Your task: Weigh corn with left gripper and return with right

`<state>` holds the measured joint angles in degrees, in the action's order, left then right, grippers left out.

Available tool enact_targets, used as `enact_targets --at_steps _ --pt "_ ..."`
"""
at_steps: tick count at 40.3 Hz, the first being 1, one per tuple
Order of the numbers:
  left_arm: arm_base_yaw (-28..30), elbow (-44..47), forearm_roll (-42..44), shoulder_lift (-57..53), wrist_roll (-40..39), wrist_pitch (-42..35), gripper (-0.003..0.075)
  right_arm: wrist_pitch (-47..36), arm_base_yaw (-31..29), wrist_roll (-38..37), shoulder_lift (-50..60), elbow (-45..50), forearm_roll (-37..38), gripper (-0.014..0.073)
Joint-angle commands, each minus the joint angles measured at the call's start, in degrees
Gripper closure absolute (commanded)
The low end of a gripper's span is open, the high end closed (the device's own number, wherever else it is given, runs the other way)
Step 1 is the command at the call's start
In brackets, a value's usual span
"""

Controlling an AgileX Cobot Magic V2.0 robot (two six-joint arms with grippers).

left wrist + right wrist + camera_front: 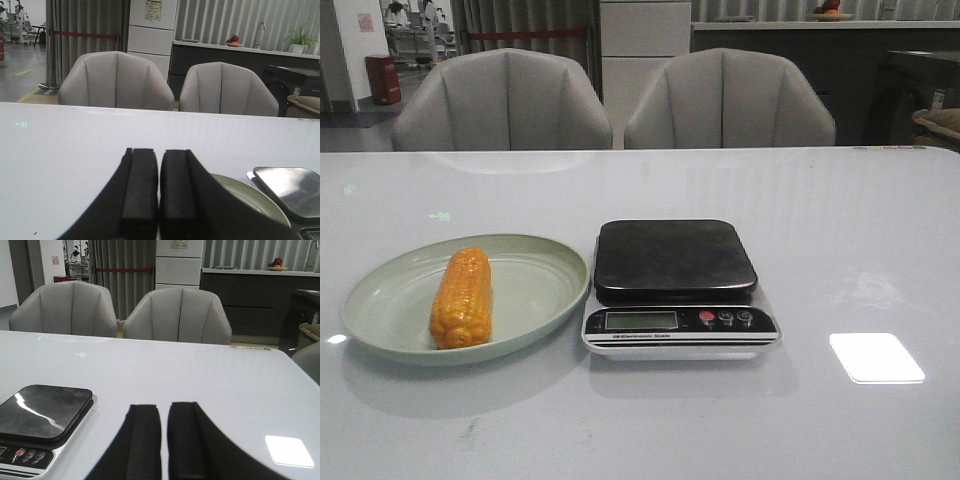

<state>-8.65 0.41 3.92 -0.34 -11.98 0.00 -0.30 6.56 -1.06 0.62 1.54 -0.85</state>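
The corn (461, 297) lies on the pale green plate (545, 300), firm, rounded and likely to roll; grasp it mid-cob, across its width. Left hand (159, 187) and right hand (165, 440) are both clenched, holding nothing.

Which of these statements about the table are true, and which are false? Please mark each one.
1. The corn lies on the plate. True.
2. The scale stands left of the plate. False: in the front view it stands to the right of it.
3. Something is lying on the scale's platform. False: the platform is bare.
4. The left gripper holds the corn. False: its fingers are close together with nothing between them.
5. The right gripper holds nothing. True.
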Motion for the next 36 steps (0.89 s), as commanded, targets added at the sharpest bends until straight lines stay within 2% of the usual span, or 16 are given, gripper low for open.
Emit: enact_targets --at_steps 1,30,36 --pt "-0.3 0.0 -0.5 -1.2 -0.2 -4.6 0.0588 -4.9 -0.2 0.0 1.1 0.2 0.9 0.0381" --pt "-0.3 0.0 -0.5 -1.2 -0.2 -4.8 0.0589 -4.9 -0.2 0.0 1.1 0.2 0.9 0.0381" --pt "-0.3 -0.7 -0.5 -1.2 -0.3 -13.3 0.0588 -4.9 -0.2 0.0 1.1 0.2 0.9 0.0381"
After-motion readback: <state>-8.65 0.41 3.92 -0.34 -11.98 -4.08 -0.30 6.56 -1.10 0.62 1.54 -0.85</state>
